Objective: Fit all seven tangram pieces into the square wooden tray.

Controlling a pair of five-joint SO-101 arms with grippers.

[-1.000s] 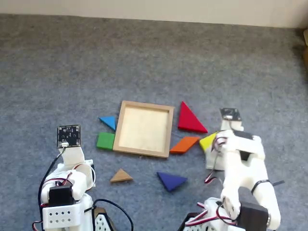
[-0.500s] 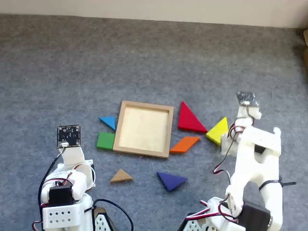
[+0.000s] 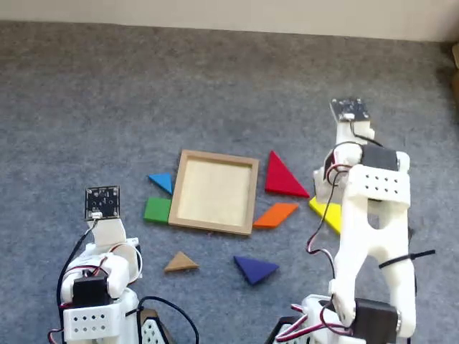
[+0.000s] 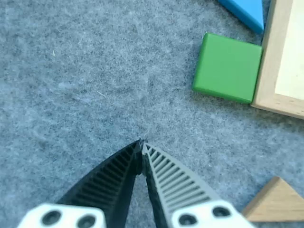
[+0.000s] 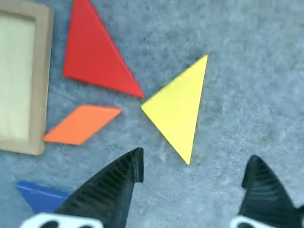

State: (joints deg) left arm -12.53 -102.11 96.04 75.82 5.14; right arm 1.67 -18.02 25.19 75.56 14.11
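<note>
Seven coloured tangram pieces lie on the grey carpet (image 3: 107,93), all outside the rim of the square pale wooden tray (image 3: 219,157). The right gripper (image 5: 195,160) hangs with its jaws spread wide and nothing in them. The yellow triangle (image 5: 180,110) lies just ahead of them, its nearest corner pointing into the gap. Beyond it, toward the tray, are the large red triangle (image 5: 92,54) and the orange parallelogram (image 5: 81,124), and the dark blue triangle (image 5: 40,195) lies beside the gripper's tray-side finger. From above, the right arm covers part of the yellow triangle. The left gripper (image 4: 141,148) has its jaws closed tip to tip, holding nothing, over bare carpet. The green square (image 4: 228,67) lies ahead of them against the tray's edge, with the light blue triangle (image 4: 246,10) past it, and the tan triangle (image 4: 274,203) lies beside the gripper. A pale wall (image 3: 215,13) borders the carpet's far edge.
</note>
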